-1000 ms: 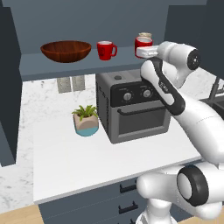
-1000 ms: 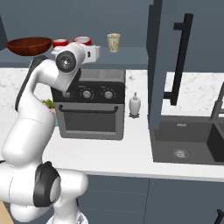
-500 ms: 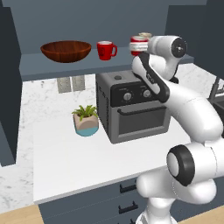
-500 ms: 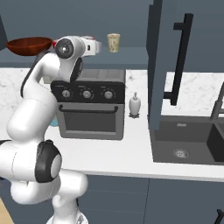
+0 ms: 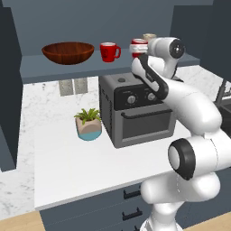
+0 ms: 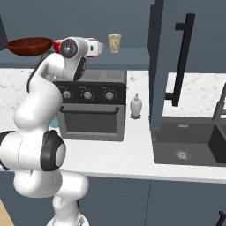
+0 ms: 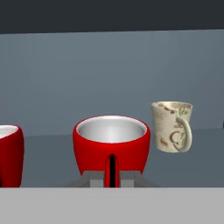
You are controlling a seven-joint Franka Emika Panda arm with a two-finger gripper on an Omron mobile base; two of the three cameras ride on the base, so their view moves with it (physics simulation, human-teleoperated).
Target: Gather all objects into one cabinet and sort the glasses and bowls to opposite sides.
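**Pincer clamped on red mug handle at the shelf**

Pincer [image 7: 112, 178] closed tight on the handle of a red mug [image 7: 111, 143] — handle pinched between the two fingertips, mug upright, white inside facing up. Held at shelf [image 5: 90, 67] level inside the cabinet, seen from the left base as a red-and-white shape [image 5: 139, 48] just ahead of the white hand.

Second red mug [image 5: 108, 51] upright on the shelf, handle to the right, between bowl and held mug; in the hand view only its edge at the far left [image 7: 9, 155]. Bowl [image 5: 68, 53] — wide, dark brown — at the shelf's left end, near the second mug but apart from it; also seen from the right base [image 6: 29, 46]. Beige mug [image 7: 171, 126] upright on the shelf, to the right of the held mug and farther back, handle to the right; from the right base [image 6: 114, 43] standing alone beyond the hand, well apart from the bowl.

Cabinet door [image 6: 170, 62] swung open, black bar handle [image 6: 182, 59] facing out, above the sink [image 6: 194, 143].

Below the shelf on the white counter [image 5: 67, 162]: toaster oven [image 5: 135, 110] under the arm, potted succulent [image 5: 89, 125] just beside it on the left, small white bottle [image 6: 135, 106] on its other side.
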